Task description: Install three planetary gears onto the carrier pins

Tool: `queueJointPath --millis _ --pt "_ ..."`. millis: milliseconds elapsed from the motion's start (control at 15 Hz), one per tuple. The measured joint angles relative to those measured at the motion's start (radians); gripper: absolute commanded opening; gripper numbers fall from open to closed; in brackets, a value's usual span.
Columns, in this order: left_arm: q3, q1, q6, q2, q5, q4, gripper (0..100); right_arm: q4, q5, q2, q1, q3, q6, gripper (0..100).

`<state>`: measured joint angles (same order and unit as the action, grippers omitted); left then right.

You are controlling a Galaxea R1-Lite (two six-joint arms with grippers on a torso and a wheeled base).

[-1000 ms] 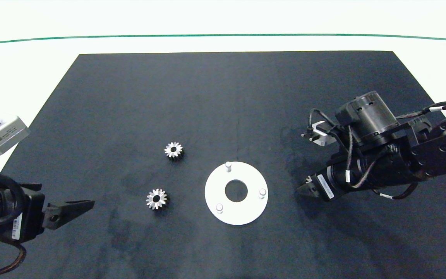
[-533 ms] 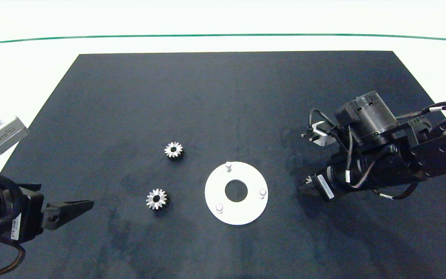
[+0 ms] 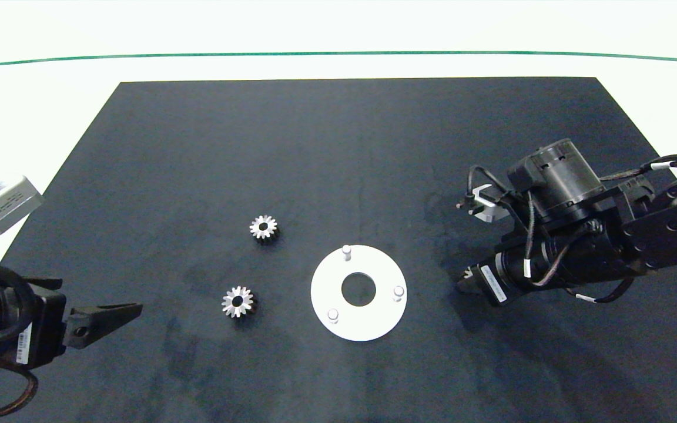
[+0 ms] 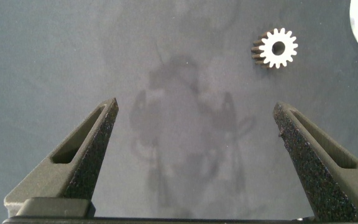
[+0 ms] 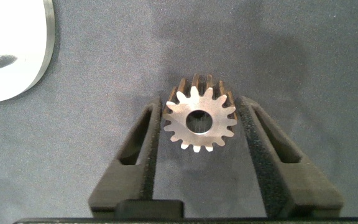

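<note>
Two loose planetary gears, small and silver, lie on the black mat left of the white disc [image 3: 325, 281]: one [image 3: 264, 227] farther back, one [image 3: 237, 302] nearer. Three carrier pins [image 3: 347, 252], [image 3: 398, 291], [image 3: 332, 315] stand bare on the disc. My right gripper [image 3: 465, 286] sits just right of the disc, low over the mat. In the right wrist view it [image 5: 199, 127] is shut on a third planetary gear [image 5: 199, 121], with the disc's edge [image 5: 17, 37] nearby. My left gripper [image 4: 194, 109] is open at the mat's near left, and the nearer gear [image 4: 275, 48] lies ahead of it.
The black mat [image 3: 338, 147] covers most of the white table. A green line [image 3: 338, 53] runs across the table beyond the mat's far edge. A grey box [image 3: 0, 202] on the left arm hangs over the mat's left border.
The right gripper has closed on its gear. The left arm, loose gears and disc have not moved.
</note>
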<state>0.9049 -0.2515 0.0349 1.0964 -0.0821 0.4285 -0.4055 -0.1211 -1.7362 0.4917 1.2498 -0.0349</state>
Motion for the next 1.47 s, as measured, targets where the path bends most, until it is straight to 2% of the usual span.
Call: queueJointPath --millis 667,1467 --pt "0.001 0.001 0.0 -0.001 0.0 0.0 100 0.005 0.001 0.0 0.006 0.005 -0.001 25" --pt "-0.005 -0.032 0.0 -0.009 0.0 0.001 100 0.01 -0.004 0.035 0.052 0.025 0.0 25"
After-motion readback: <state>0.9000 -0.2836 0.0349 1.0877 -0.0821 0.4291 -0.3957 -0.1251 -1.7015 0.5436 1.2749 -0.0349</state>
